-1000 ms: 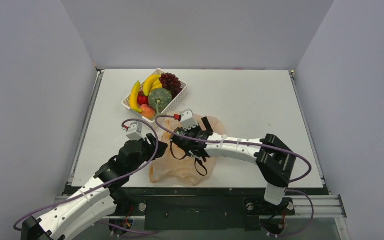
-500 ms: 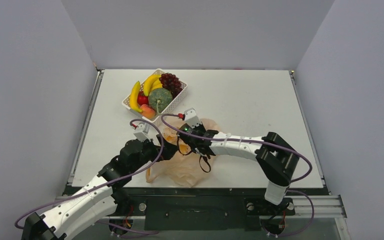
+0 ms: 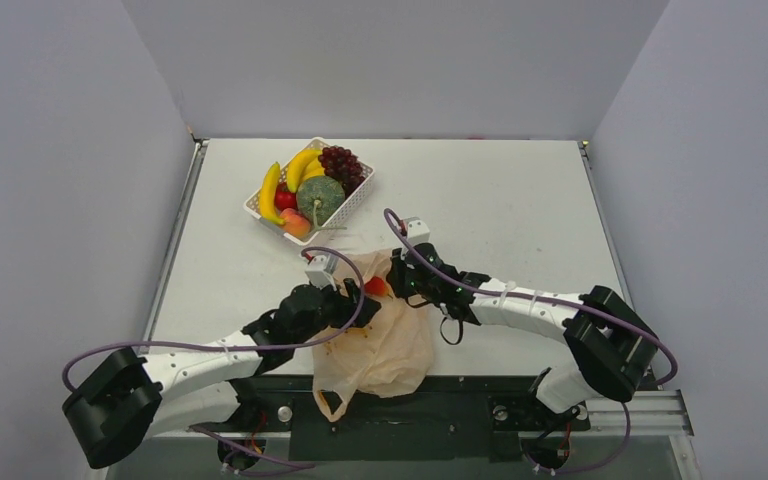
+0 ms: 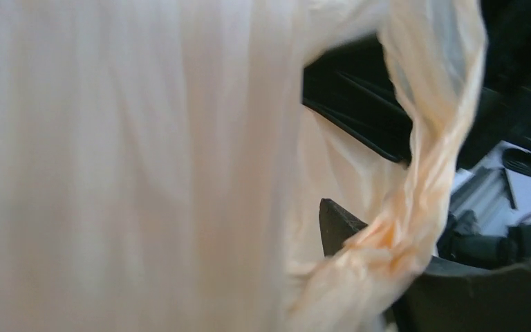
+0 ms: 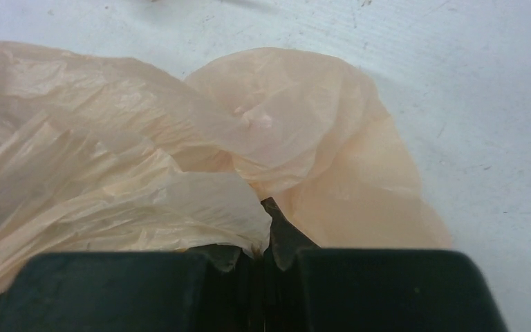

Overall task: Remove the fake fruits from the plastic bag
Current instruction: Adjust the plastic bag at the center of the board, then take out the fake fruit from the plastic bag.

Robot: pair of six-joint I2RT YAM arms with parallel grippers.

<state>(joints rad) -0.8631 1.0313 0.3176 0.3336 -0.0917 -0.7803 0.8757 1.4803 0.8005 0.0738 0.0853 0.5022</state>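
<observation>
Table (image 3: pixel 520 200). Plastic bag (image 3: pixel 380 345) at near edge, lower part draping over it, top held up between arms, likely to spread mouth. Basket (image 3: pixel 360 192) far-left holds fake fruits (image 3: pixel 318 195), close beside bag. Right gripper (image 5: pixel 268 242) clenched on bag film. Left gripper (image 3: pixel 350 300): film covers its view, cannot tell grip.

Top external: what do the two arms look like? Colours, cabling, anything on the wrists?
Left arm and right arm: white link shells, black joints. A purple cable loops along each. Small white camera block at each wrist. Black fingers.
</observation>
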